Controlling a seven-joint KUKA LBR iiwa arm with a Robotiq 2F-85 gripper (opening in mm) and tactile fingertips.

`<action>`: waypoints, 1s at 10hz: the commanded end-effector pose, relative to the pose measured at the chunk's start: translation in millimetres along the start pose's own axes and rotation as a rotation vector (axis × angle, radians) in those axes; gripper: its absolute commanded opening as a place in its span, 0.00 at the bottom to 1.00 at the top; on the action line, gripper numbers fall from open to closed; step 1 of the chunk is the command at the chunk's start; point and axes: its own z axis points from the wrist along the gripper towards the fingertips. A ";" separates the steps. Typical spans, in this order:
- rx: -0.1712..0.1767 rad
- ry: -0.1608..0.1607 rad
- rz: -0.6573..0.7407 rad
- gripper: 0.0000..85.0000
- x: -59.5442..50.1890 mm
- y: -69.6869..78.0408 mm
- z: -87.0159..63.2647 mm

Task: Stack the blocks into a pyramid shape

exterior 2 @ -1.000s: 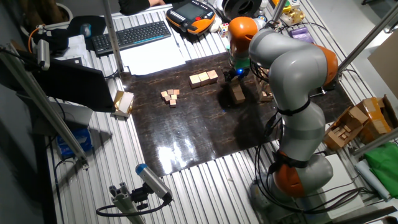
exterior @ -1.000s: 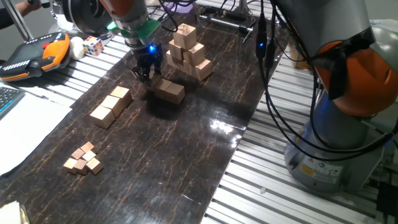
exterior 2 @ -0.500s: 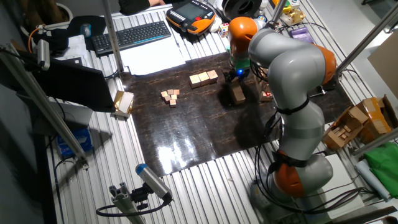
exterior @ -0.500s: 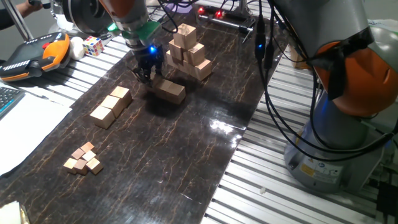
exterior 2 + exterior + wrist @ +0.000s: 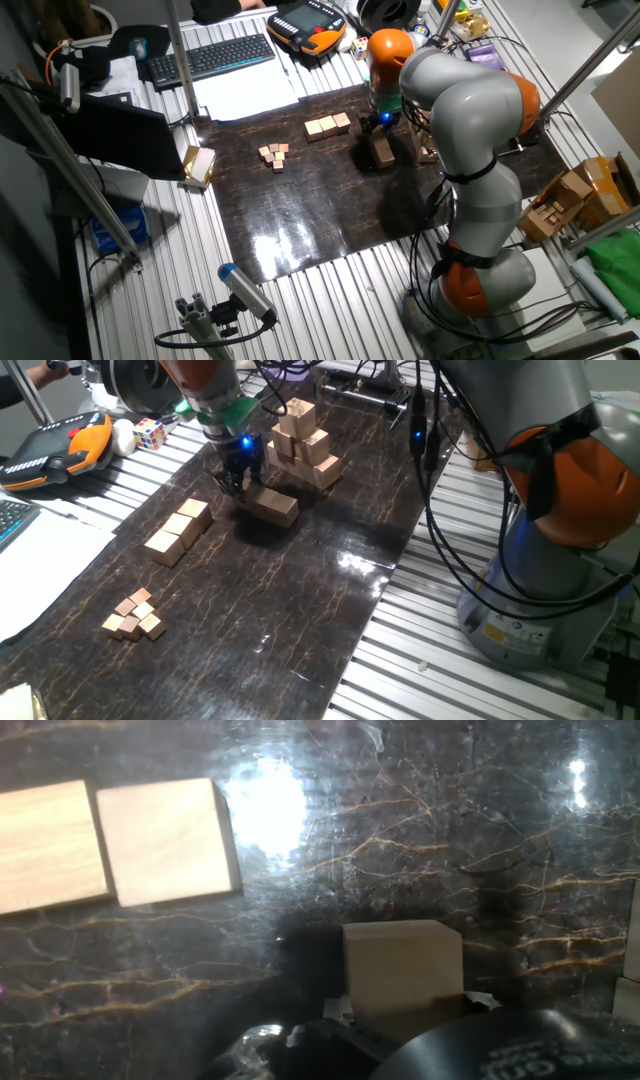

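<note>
Hand view looks straight down on one tan block [image 5: 403, 965] at about 6 o'clock in the picture, lying right against the dark body of the gripper [image 5: 400, 1040]; two more blocks [image 5: 110, 842] lie side by side, touching, toward 10 o'clock on the dark marbled surface [image 5: 400, 830]. From one fixed view the gripper [image 5: 240, 482] hangs low at the 9 o'clock end of a short row of blocks [image 5: 272, 506], just above or against the nearest one; whether its jaws are spread or closed on that block I cannot tell, since the fingertips are dark against a dark surface. Compared with a second ago, the row has hardly moved: the two blocks sit together as before, and the gripper itself has barely shifted. The spare blocks [image 5: 178, 531] wait in a line toward 8 o'clock of the gripper, well apart from it, and the tiny cubes [image 5: 134, 614] lie farther off in the same direction. A taller stack of bigger cubes [image 5: 302, 444] stands just beyond the row at 2 o'clock, close enough that a careless swing could clip it. By my judgement the pyramid is well begun: it already stands three layers high, with blocks resting on others there.
</note>
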 end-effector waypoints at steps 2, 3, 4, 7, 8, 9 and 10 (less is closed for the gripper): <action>0.002 -0.001 0.000 0.56 0.9 -0.4 1.6; 0.006 -0.001 0.000 0.59 1.8 -1.1 2.1; 0.006 -0.001 0.000 0.60 2.6 -1.8 2.8; 0.006 0.000 -0.002 0.74 2.8 -1.5 3.6; 0.017 0.003 -0.012 0.69 3.1 -1.8 3.8; 0.022 0.009 -0.017 0.68 3.1 -1.9 3.5; 0.019 0.012 -0.018 0.68 2.6 -1.8 2.1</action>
